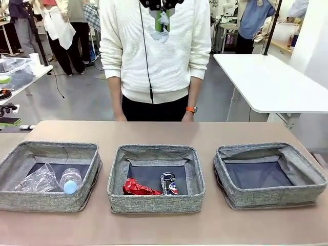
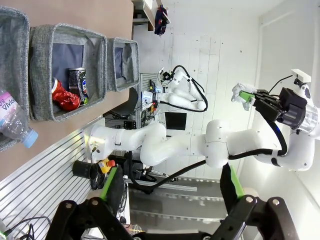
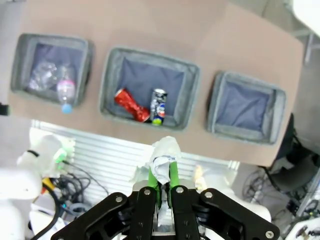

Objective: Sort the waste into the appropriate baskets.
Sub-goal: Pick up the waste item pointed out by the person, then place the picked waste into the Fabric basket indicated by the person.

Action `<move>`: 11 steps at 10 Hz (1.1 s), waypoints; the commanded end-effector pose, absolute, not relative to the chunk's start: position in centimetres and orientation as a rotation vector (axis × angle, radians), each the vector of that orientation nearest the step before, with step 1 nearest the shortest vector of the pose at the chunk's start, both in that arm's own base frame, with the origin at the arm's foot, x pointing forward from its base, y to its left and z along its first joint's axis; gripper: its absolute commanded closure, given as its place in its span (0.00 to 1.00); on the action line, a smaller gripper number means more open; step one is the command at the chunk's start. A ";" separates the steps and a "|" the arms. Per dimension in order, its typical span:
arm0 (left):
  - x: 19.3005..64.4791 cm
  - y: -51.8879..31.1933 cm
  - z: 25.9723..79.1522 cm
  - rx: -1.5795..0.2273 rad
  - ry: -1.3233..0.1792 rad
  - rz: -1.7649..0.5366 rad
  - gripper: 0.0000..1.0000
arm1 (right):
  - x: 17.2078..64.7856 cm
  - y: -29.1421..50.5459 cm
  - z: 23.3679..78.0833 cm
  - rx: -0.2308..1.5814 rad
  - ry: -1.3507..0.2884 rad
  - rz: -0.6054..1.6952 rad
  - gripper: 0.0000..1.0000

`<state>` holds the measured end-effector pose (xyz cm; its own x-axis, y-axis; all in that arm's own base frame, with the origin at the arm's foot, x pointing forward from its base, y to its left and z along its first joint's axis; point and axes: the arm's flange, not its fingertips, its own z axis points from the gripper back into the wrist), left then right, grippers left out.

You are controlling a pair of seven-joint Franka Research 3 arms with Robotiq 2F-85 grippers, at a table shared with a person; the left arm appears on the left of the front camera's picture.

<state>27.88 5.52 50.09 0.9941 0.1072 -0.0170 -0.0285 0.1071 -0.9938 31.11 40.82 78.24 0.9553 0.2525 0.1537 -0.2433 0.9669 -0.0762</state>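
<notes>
Three grey baskets sit in a row: left (image 1: pixel 48 148), middle (image 1: pixel 154 149), right (image 1: pixel 266 148). The left one holds a clear plastic bag (image 1: pixel 37 180) and a clear bottle (image 1: pixel 70 180). In the middle one lie a crushed red can (image 1: pixel 137 188) and a dark blue-silver can (image 1: pixel 168 183). The right basket has nothing in it. High above the middle basket, my right gripper (image 1: pixel 162 21) is shut on a crumpled white paper wad (image 1: pixel 162 33), which bulges past the green pads (image 3: pixel 164 155). My left gripper (image 2: pixel 169 172) stands open with nothing in it, off to the side of the table.
A person in a white sweater (image 1: pixel 154 51) stands at the far edge, hands hanging by the table. A white table (image 1: pixel 271 82) stands behind on the right. Bare tabletop (image 1: pixel 154 130) lies between the baskets and the person.
</notes>
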 end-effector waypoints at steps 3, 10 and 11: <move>27.8 5.5 50.3 -1.470 -0.077 0.082 0.00 | 31.1 40.8 78.2 -0.057 -0.163 0.252 0.92; 27.8 5.5 50.3 -1.470 -0.077 0.082 0.00 | 31.1 40.8 78.2 -0.057 -0.163 0.252 0.92; 27.8 5.5 50.3 -1.470 -0.077 0.082 0.00 | 31.1 40.8 78.2 -0.057 -0.163 0.252 0.92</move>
<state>27.88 5.52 50.08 0.9941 0.1073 -0.0171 -0.0287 0.1070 -0.9938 31.25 41.11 77.94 0.9541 0.2545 0.1580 -0.2457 0.9666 -0.0730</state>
